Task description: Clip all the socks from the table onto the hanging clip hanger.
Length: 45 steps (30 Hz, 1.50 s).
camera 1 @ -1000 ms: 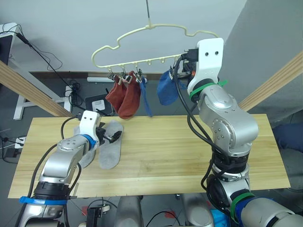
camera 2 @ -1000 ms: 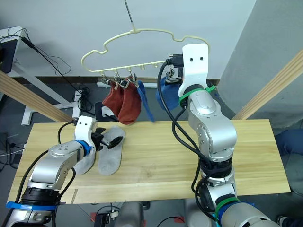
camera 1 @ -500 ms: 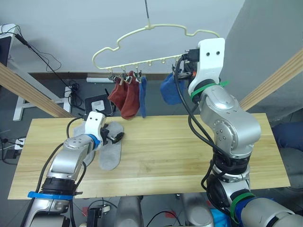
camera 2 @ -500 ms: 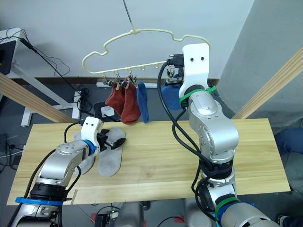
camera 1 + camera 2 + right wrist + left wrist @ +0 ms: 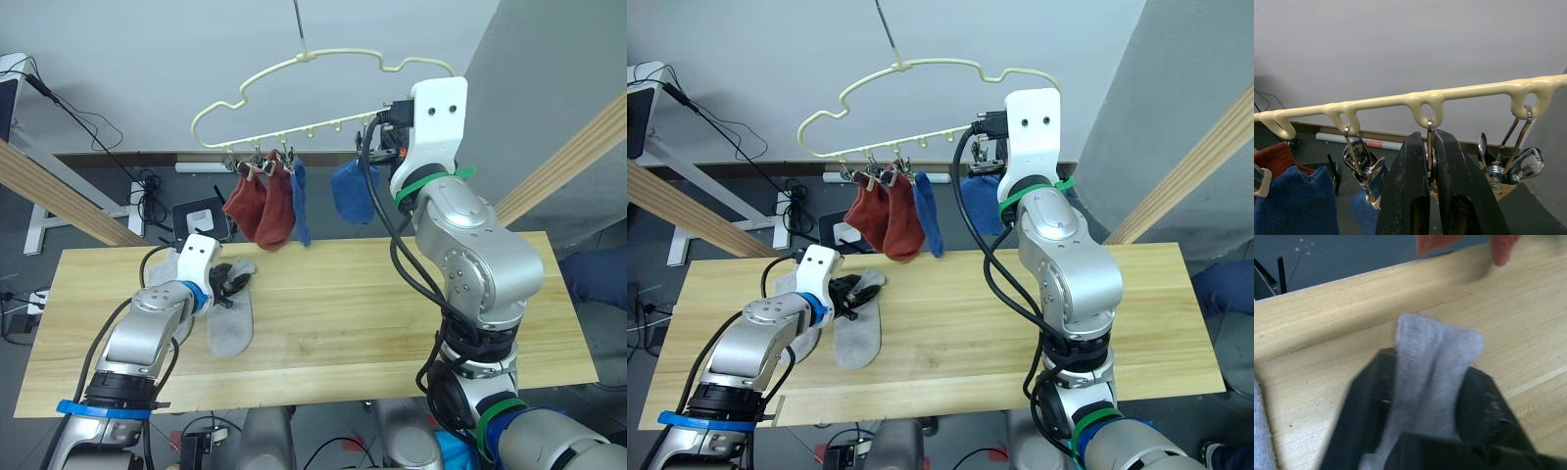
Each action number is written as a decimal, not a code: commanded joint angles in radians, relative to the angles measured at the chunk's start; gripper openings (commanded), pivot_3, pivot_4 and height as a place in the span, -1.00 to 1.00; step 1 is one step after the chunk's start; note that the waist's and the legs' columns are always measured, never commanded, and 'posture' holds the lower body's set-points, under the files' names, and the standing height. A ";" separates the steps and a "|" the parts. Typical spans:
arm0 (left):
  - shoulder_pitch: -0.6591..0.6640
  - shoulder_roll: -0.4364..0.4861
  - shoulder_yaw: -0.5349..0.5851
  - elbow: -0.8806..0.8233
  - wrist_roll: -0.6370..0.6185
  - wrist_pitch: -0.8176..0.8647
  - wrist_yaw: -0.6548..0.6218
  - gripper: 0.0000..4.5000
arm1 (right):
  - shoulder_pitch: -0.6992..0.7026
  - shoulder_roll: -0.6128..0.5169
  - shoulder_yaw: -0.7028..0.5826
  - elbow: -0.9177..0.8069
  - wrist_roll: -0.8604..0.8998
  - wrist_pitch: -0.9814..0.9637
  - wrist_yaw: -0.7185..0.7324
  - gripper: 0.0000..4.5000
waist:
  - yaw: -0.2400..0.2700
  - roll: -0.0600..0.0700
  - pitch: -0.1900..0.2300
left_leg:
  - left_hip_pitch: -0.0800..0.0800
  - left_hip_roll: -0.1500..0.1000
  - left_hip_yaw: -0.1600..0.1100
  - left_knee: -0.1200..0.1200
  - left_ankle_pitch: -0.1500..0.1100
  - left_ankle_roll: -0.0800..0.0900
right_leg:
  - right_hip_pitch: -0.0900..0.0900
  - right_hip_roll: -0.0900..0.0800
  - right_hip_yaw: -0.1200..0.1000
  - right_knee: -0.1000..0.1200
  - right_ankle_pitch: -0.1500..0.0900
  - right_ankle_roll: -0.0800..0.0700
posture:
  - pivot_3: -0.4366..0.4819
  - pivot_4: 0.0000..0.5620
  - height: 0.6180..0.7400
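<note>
Socks number six: two rust red socks (image 5: 261, 208) hang side by side from clips at the left of the clip hanger (image 5: 294, 93), one blue sock (image 5: 299, 201) hangs just right of them, a second blue sock (image 5: 350, 192) hangs further right beside the right arm, and two light grey ones lie on the worktop (image 5: 353, 313) at lower left of the frame. One grey sock (image 5: 233, 313) stretches toward the near edge; the other grey sock (image 5: 174, 313) sits mostly hidden under the left arm.

The left hand (image 5: 228, 281) rests low on the worktop, its two black fingers (image 5: 1364, 406) pinched onto the cuff end of the nearer grey sock, fabric standing up between them in the wrist view. The right hand (image 5: 1431, 161) is raised at the hanger's bottom bar, its fingers pressed almost together around a metal clip (image 5: 1429, 147) hanging from a loop.

Compared with half a second back, the left hand has closed its fingers in on the grey sock, the first blue sock has swung a little, and the right hand stays at the same clip.
</note>
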 commanded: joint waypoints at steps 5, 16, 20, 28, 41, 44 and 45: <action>0.052 -0.002 -0.014 0.014 0.020 0.017 -0.005 -1.00 | -0.013 0.007 -0.011 -0.032 -0.011 -0.006 -0.011 -1.00 | 0.000 0.000 0.000 | 0.000 0.000 0.000 0.000 0.000 0.000 | 0.000 0.000 0.000 0.000 0.000 0.000 | -0.71 0.57 1.00; 0.043 -0.101 0.002 -0.256 -0.219 0.167 -0.131 -1.00 | -0.052 0.037 -0.067 -0.042 0.026 0.132 0.014 -1.00 | 0.002 0.000 0.001 | -0.001 0.000 0.000 0.000 0.000 0.000 | 0.000 -0.001 -0.001 -0.001 0.000 0.000 | -0.72 0.58 1.00; -0.041 -0.163 -0.005 -0.310 -0.286 0.226 -0.120 -1.00 | -0.075 0.045 -0.089 -0.040 0.036 0.189 0.023 -1.00 | 0.001 0.001 0.002 | -0.001 0.000 -0.001 0.000 0.000 0.000 | 0.000 0.000 -0.001 -0.001 0.000 0.000 | -0.74 0.57 1.00; -0.255 -0.335 -0.055 -0.323 -0.343 0.265 -0.056 -1.00 | -0.141 0.026 -0.116 -0.036 0.046 0.292 0.041 -1.00 | -0.004 0.000 0.002 | -0.002 -0.001 -0.001 0.000 0.000 0.000 | 0.001 0.000 -0.001 -0.002 0.000 0.000 | -0.77 0.56 1.00; -0.396 -0.470 -0.084 -0.147 -0.256 0.097 0.023 -1.00 | -0.198 0.040 -0.125 -0.045 0.031 0.334 0.031 -1.00 | -0.019 0.000 0.003 | -0.002 -0.002 -0.001 0.000 0.000 0.000 | 0.001 0.000 -0.001 -0.002 0.000 0.000 | -0.81 0.54 1.00; -0.400 -0.469 -0.078 -0.140 -0.249 0.077 0.029 -1.00 | -0.207 0.043 -0.125 -0.044 0.029 0.338 0.028 -1.00 | -0.026 0.000 0.003 | -0.002 -0.002 -0.001 0.000 0.000 0.000 | 0.001 0.000 -0.001 -0.002 0.000 0.001 | -0.82 0.54 1.00; -0.401 -0.470 -0.076 -0.139 -0.247 0.073 0.032 -1.00 | -0.209 0.043 -0.126 -0.044 0.029 0.339 0.027 -1.00 | -0.027 0.000 0.003 | -0.002 -0.001 -0.001 0.000 0.000 0.000 | 0.001 0.000 -0.001 -0.002 0.000 0.001 | -0.82 0.54 1.00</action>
